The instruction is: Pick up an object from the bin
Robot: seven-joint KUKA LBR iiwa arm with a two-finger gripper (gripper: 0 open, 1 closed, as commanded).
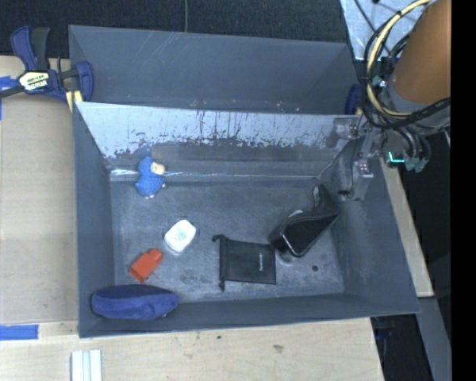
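My gripper (335, 193) hangs by the bin's right wall, open, with nothing between its fingers. Just below and left of it lies a glossy black oblong object (303, 232), tilted, its upper end close under the left fingertip (320, 198); I cannot tell whether they touch. A flat black square pouch (248, 261) lies next to that object on its left, near the front of the floor.
A white rounded piece (180, 236) and an orange-red piece (146, 264) lie at the front left. A dark blue soft bundle (133, 301) sits in the front left corner. A small blue figure (148, 177) stands at the back left. The arm comes in over the right rim.
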